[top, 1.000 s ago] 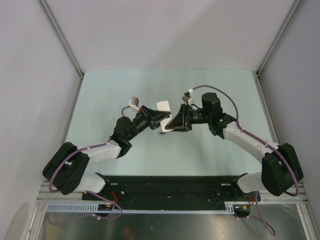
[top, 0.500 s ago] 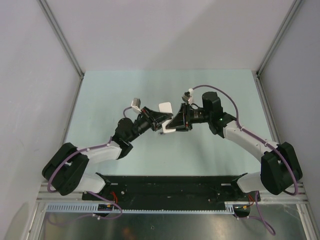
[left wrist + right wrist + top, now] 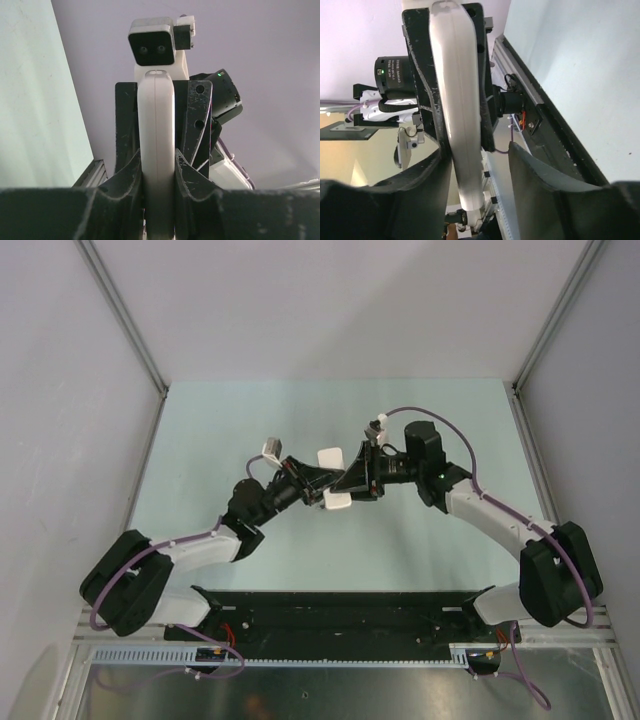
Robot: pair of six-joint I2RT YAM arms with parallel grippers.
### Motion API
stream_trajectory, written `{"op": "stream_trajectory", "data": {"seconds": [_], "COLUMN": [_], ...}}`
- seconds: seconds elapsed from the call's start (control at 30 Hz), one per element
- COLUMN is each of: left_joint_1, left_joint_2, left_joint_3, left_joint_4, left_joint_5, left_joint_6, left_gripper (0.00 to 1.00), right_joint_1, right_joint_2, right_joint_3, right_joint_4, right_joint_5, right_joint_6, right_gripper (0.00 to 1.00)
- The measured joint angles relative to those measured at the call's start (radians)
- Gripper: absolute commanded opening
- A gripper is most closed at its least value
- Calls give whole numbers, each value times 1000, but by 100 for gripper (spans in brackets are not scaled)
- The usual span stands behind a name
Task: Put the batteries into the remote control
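My left pincer [image 3: 157, 161] clamps the white remote control [image 3: 156, 110] edge-on above the counter [image 3: 200, 440]; right pincer [image 3: 480, 155] (jaws parted) straddles it.

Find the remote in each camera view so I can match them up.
Top external: remote at mid-frame, white ends showing.
Left wrist: centre, an upright white bar clamped by the left gripper.
Right wrist: left of centre, running top to bottom.
Shared landmark: the pale green table, at the left in left wrist and the upper right in right wrist.
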Motion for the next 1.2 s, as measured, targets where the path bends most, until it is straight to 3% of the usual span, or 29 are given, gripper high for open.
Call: {"op": "stream_trajectory", "data": {"seconds": [0.17, 0.33, 0.47, 0.67, 0.77, 1.0, 1.2], "left_joint_1": [61, 160, 205, 175, 167, 167, 173], "left_joint_2": [-3, 8, 10, 58, 85, 147, 381], "left_joint_3": [-13, -24, 40, 371, 478, 534, 697], "left_joint_4": [31, 27, -224, -859, -1056, -1357, -1513], "left_joint_5": [74, 151, 152, -82, -235, -611, -810], "left_joint_6": [7, 66, 246, 618, 739, 948, 1066], "left_gripper": [0, 0, 0, 0, 0, 0, 0], "right_joint_1": [-29, -58, -55, -30, 5, 56, 74], "right_joint_2": [-16, -125, -208, -212, -212, -212, -216], "right_joint_3": [13, 67, 90, 92, 92, 92, 92], "right_joint_4": [-35, -221, -376, -565, -615, -676, -682], "right_joint_5": [49, 201, 359, 616, 721, 887, 951], "right_joint_6": [-52, -208, -325, -443, -481, -542, -565], "right_gripper": [63, 62, 61, 60, 60, 60, 60]}}
